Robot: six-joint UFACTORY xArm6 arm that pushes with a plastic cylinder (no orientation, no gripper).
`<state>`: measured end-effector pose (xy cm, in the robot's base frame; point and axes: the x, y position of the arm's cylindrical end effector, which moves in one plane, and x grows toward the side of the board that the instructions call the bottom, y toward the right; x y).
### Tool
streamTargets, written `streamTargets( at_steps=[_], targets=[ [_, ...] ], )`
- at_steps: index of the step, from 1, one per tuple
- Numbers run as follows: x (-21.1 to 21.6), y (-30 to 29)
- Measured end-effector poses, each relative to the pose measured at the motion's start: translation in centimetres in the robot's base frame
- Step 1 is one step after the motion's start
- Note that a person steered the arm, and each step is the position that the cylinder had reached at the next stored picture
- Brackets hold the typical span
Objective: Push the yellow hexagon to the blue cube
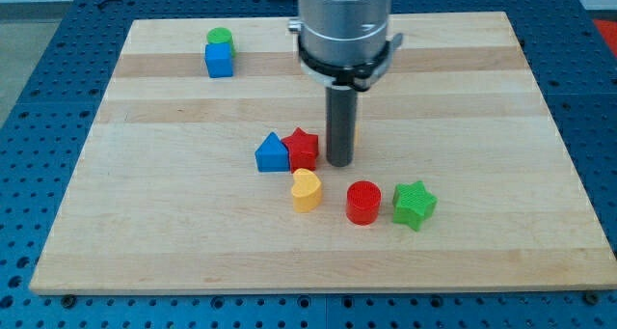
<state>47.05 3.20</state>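
The blue cube (220, 61) sits near the view's top left of the wooden board (482, 97), with a green cylinder (221, 38) touching it on its far side. My tip (339, 163) is down on the board near the middle, just right of the red star (302, 148). A thin yellow sliver (353, 134) shows at the rod's right edge. The rest of that block is hidden behind the rod, so I cannot make out its shape.
A blue triangle (272, 153) touches the red star's left side. A yellow heart (306, 189) lies just below them. A red cylinder (363, 202) and a green star (415, 205) sit side by side to the lower right of my tip.
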Motion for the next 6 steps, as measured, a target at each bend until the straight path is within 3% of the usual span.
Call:
streamTargets(
  at_steps=[1,4,6],
  targets=[
    [-0.2,2.4],
    [-3.6,-4.1],
    [-4.4,-2.6]
  ],
)
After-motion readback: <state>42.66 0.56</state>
